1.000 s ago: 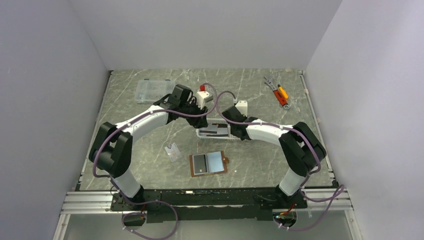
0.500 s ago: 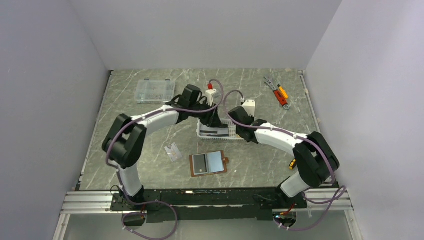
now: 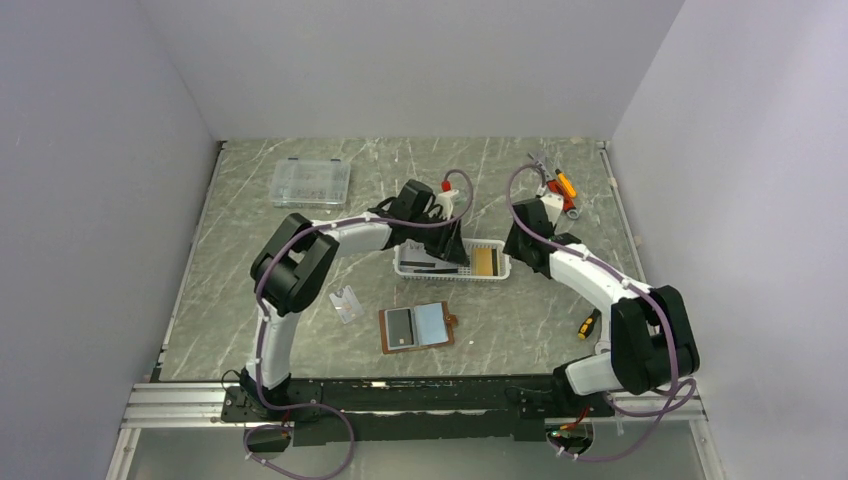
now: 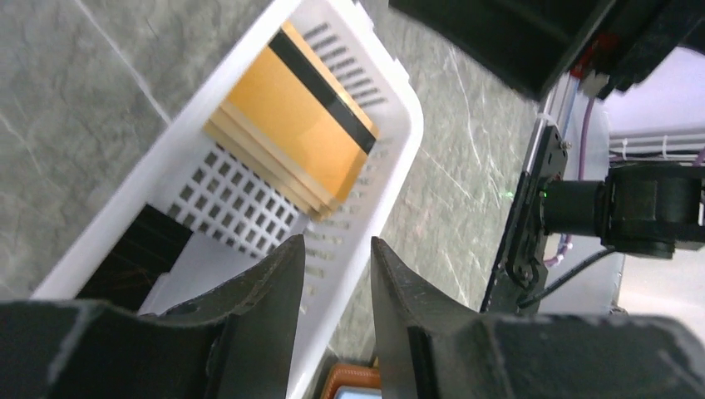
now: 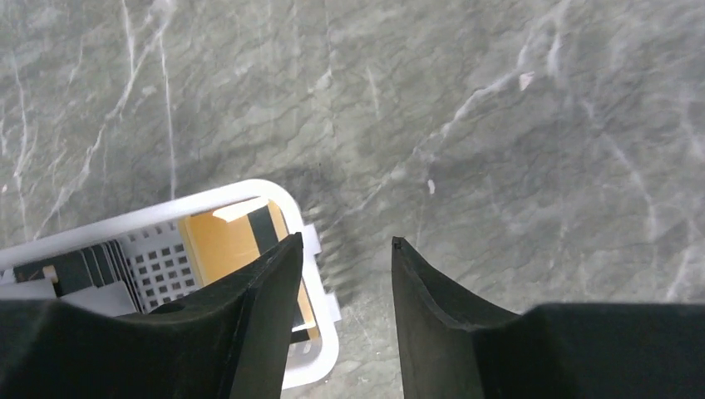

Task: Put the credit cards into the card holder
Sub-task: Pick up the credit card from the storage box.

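Orange-gold credit cards lie stacked inside the white basket.

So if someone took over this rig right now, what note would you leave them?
Left gripper: jaws part open above the white basket's inside, grip unclear.
Right gripper: open, empty, beside the basket's end.
Orange-gold card and black cards lie in the basket.
Brown card holder lies open nearer the arm bases, one dark card already in it.
To do: move the basket's cards into the holder.

High fixed view from behind; both wrist views close above one white basket
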Robot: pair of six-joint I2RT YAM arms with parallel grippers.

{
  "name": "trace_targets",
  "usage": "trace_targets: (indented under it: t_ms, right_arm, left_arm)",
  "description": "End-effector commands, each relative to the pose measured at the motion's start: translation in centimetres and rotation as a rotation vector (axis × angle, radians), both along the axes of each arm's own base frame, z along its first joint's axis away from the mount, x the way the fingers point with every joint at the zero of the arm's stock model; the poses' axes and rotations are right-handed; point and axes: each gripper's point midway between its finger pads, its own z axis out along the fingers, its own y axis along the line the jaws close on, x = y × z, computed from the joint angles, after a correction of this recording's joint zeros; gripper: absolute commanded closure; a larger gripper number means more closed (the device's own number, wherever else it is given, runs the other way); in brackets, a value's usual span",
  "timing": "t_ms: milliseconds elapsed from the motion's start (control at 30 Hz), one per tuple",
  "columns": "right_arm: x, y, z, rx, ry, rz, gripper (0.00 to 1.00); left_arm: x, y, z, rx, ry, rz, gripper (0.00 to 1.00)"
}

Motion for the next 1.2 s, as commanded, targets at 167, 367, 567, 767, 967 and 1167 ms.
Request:
trace_targets:
  t_ms: [167, 367, 567, 767, 967, 1167]
  right_arm:
    - [-1.4, 3.3, -2.5, 0.242, 0.033, 0.122, 0.57]
    - [-2.9, 3.8, -4.5, 0.303, 0.062, 0.117, 0.63]
    - [-4.5, 4.7, -4.6, 0.404, 0.018, 0.113, 0.88]
    - [-6.1, 6.1, -4.7, 0.466, 0.016, 0.131, 0.96]
    - [-6.7, 7.0, -5.0, 0.492, 0.023, 0.152, 1.00]
    - [-7.9, 9.0, -5.6, 0.523, 0.044, 0.181, 1.00]
  left_arm:
    - [1.5, -2.6, -1.0, 0.090, -0.059, 0.008, 0.51]
    - [1.5, -2.1, -3.3, 0.226, -0.107, -0.015, 0.46]
    - [1.2, -1.3, -4.6, 0.292, -0.123, -0.025, 0.43]
    - [0.7, -1.5, -5.3, 0.304, -0.103, -0.033, 0.40]
    - [-0.3, -2.2, -6.5, 0.313, -0.073, -0.056, 0.41]
    - [-0.5, -2.5, -7.4, 0.335, -0.068, -0.067, 0.42]
